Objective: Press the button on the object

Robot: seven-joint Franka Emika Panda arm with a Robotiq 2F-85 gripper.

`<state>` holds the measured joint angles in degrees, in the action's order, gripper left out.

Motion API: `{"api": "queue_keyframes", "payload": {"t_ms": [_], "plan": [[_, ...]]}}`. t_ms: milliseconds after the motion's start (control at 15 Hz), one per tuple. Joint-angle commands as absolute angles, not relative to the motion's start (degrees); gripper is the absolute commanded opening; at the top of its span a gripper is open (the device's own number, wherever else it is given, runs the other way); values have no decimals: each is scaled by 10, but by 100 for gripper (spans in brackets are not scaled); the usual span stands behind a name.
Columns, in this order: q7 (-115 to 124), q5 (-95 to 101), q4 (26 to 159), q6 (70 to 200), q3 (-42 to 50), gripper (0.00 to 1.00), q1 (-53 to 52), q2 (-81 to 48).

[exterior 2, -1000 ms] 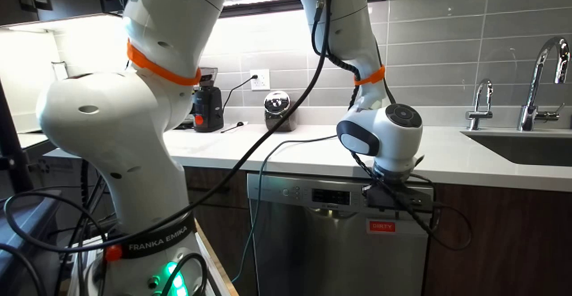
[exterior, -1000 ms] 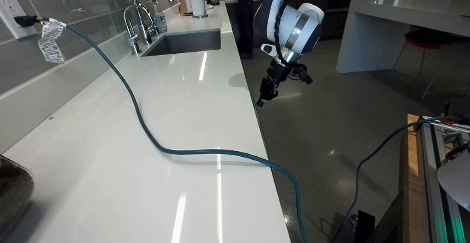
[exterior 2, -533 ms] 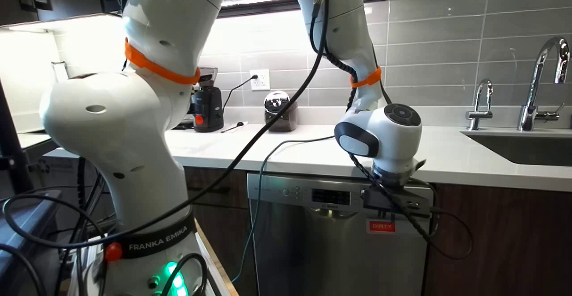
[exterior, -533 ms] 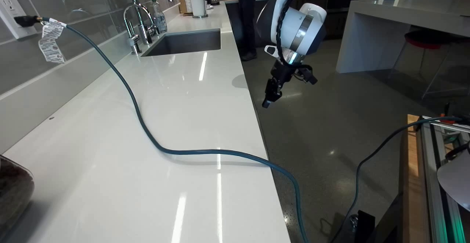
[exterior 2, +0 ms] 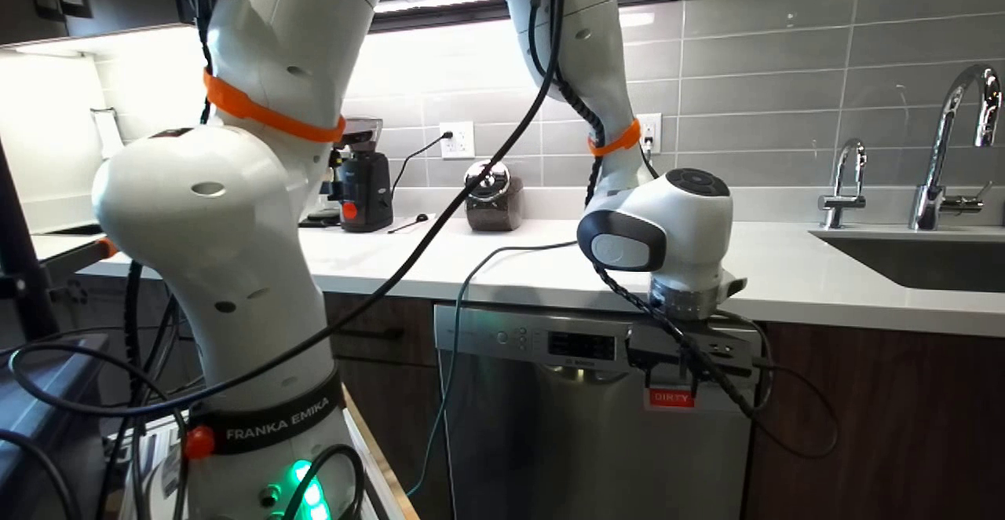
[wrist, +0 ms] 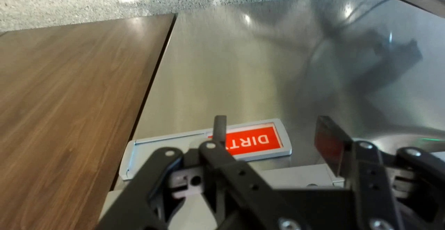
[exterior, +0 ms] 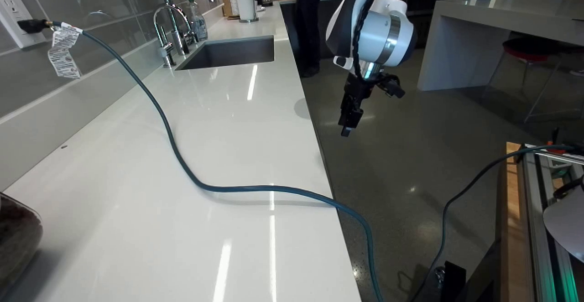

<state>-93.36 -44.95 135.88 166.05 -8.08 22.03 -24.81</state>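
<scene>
A steel dishwasher (exterior 2: 581, 433) fills the cabinet front below the counter. On its door sits a grey-framed sign (wrist: 257, 155) with a red DIRTY label. A pale rounded patch (wrist: 197, 142) on the sign is half behind a finger; I cannot tell whether this is the button. Small controls (exterior 2: 522, 337) show beside the dishwasher's display in an exterior view; which button is meant is unclear. My gripper (wrist: 271, 127) points down in front of the door with its fingers spread and nothing between them. Part of the DIRTY label shows through the gap.
The white counter (exterior: 237, 133) overhangs the door, with a teal cable (exterior: 255, 189) draped across its edge. A sink (exterior 2: 926, 265), a jar (exterior 2: 493, 210) and a grinder (exterior 2: 367, 198) are at the counter. Wooden cabinet fronts (wrist: 69, 101) flank the dishwasher. A person (exterior: 308, 28) stands farther off.
The gripper has opened, its fingers now showing apart. The arm has drawn back from the counter, and in the view facing the dishwasher the wrist has shifted slightly left.
</scene>
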Motion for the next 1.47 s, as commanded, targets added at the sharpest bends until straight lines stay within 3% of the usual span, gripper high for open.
{"api": "queue_keyframes", "payload": {"t_ms": [0, 333, 733, 1400], "plan": [[-838, -367, 1395, 1654, -9, 99, 150, -214], [-735, -264, 1419, 1629, 79, 100, 69, -180], [-565, -73, 1434, 1578, 68, 100, 91, -128], [-442, 31, 1439, 1460, 61, 100, 89, -46]]}}
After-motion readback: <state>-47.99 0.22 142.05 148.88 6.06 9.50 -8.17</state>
